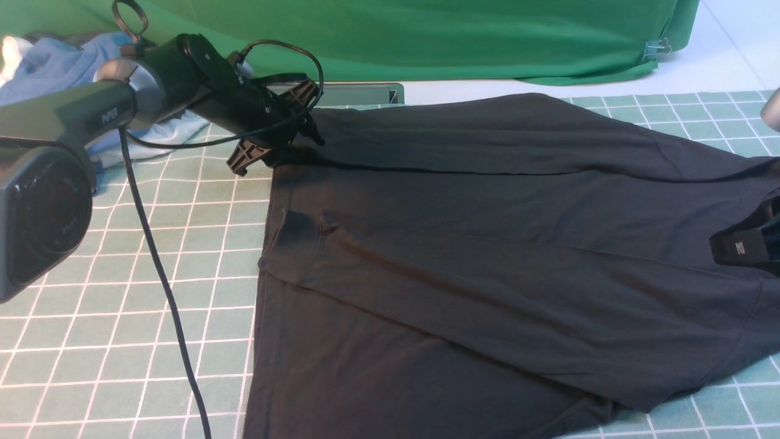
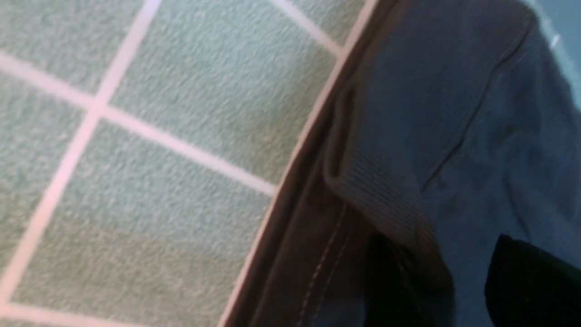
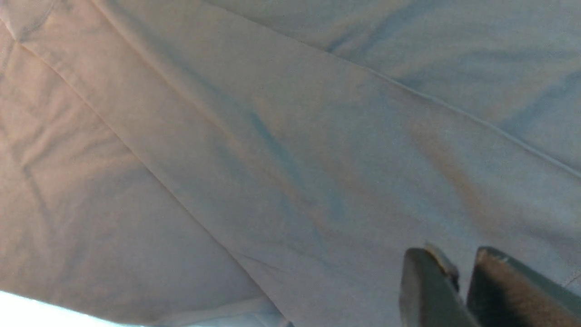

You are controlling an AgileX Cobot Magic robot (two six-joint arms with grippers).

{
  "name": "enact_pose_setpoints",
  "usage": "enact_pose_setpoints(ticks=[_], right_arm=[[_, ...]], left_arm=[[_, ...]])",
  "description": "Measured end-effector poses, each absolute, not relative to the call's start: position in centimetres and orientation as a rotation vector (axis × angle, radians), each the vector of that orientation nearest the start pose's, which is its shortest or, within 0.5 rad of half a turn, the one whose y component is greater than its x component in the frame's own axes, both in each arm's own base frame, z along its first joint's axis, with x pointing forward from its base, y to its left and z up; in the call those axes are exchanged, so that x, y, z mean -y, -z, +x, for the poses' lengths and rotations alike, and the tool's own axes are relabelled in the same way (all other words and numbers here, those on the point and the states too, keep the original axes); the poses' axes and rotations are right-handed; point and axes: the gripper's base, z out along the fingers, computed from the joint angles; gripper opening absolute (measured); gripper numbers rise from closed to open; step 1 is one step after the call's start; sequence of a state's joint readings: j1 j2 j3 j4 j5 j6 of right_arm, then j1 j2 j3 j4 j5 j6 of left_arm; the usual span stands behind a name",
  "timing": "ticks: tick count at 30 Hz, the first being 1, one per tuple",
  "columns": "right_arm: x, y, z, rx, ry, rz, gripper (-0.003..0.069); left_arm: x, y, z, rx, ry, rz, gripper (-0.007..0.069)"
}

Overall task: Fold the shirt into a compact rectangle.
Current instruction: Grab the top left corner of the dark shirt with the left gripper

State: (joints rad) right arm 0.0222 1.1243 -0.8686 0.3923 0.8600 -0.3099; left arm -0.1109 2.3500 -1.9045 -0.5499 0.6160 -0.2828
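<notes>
Nearest you, the black shirt lies spread on the worktop, its near edge running out of the bottom of your front view. The green checked cloth that covers the worktop shows to the shirt's left and past its near right corner. A black cable hangs just left of the shirt, dropping from your left arm, whose big rounded joint sits well left of the shirt. Long folds and a stitched seam run across the shirt from left to right. At the shirt's right edge the right jaws show as a black block held above the cloth. The right wrist view shows them close together with only a slim gap, over smooth shirt fabric. Farther on, at the shirt's far left corner, the left jaws stand spread apart, low on the cloth. In the left wrist view they straddle a raised, ribbed fold beside the stitched hem, where the shirt meets the checked cloth. Beyond that corner, blue and white garments lie in a heap. A grey bar sits just behind the shirt's far edge, and a green backdrop cloth hangs behind it.
</notes>
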Motion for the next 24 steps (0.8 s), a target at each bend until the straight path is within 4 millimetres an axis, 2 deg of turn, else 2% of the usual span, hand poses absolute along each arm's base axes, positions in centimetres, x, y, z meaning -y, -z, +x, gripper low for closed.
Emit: enact_pose_setpoints(ticks=[9,15,24], right_arm=[[-3.1,-30.2,21.2,-2.518,-0.362,-0.195,0.0165],[-3.0,-30.3,21.4,-2.491,-0.350,-0.185,0.0167],[-3.0,-30.4,21.5,-2.481,-0.346,-0.181,0.0178]], left_arm=[[8.5,-16.3,51.9,-2.433,0.753,-0.719,0.0275],[8.6,-15.4,51.9,-2.445,0.772,-0.755,0.0216],[8.7,-15.0,51.8,-2.466,0.786,-0.772,0.0209]])
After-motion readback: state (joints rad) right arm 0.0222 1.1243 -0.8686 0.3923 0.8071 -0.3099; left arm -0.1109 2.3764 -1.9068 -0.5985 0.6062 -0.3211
